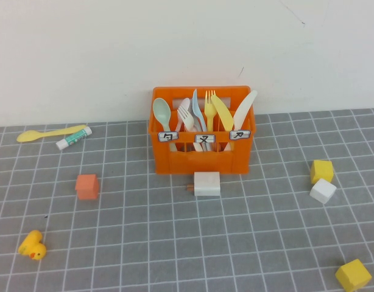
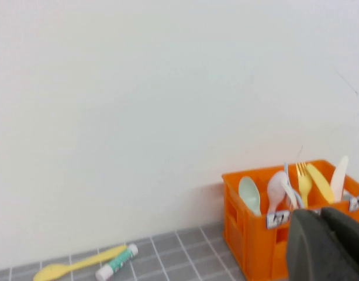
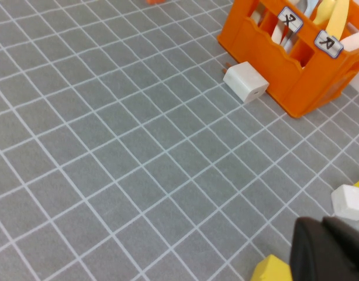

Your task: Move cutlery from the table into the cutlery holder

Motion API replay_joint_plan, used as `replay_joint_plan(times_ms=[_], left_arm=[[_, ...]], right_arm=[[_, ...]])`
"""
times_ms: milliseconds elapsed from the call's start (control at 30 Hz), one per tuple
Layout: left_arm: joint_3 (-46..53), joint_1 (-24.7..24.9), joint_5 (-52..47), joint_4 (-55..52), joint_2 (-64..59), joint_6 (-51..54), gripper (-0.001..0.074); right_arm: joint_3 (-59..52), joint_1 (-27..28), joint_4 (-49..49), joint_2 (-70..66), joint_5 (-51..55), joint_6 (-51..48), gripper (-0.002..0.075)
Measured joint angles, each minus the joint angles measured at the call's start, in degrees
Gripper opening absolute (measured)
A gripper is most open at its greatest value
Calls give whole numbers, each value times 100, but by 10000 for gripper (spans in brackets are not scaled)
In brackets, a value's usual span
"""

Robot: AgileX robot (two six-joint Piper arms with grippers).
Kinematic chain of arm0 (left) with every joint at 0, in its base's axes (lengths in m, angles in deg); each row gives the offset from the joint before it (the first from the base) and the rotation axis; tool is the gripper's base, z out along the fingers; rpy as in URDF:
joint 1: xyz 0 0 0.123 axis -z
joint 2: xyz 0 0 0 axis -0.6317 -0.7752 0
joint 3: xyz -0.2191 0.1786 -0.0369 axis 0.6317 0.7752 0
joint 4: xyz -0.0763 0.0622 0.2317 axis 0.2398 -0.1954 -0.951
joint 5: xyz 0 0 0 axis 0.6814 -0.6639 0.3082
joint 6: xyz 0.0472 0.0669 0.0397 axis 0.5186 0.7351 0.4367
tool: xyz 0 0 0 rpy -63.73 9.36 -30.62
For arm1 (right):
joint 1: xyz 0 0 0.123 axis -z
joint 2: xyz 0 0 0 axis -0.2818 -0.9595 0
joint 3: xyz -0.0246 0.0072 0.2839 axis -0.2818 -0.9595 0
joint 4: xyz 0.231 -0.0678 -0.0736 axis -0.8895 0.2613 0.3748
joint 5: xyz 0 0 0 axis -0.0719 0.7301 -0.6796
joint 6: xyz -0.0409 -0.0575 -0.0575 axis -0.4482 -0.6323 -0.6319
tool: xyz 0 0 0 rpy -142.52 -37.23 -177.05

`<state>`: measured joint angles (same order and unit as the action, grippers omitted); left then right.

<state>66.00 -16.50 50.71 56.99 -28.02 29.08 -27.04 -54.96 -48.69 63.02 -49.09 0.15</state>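
Neither arm shows in the high view. Left gripper (image 2: 327, 246) is a dark shape at the edge of its wrist view, raised, facing the wall and crate (image 1: 201, 152); closed, holding nothing. Right gripper (image 3: 331, 252) hangs over the table (image 1: 175, 243) near a white block (image 3: 349, 202) and yellow block (image 3: 273, 272); closed, empty too. Yellow spoon (image 1: 52, 133) lies flat on the table well left of the crate, long axis roughly left-right, bowl pointing left, touching a glue stick (image 1: 74, 138). Crate stands at the back by the wall, cutlery upright inside. Only the high view shows the whole orange block (image 1: 87, 186) and duck (image 1: 32, 245). White plug (image 3: 245, 82) lies in front of the crate.
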Motion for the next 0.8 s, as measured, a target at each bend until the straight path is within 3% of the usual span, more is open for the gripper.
replay_joint_plan(times_ms=[500,800], left_arm=[[438,0,0,-13,86,8,0],[1362,-866,-289,325,1318,-344,0]], right_arm=[[0,0,0,0,-9,13,-1],[-9,0,0,0,-21,13,-1]])
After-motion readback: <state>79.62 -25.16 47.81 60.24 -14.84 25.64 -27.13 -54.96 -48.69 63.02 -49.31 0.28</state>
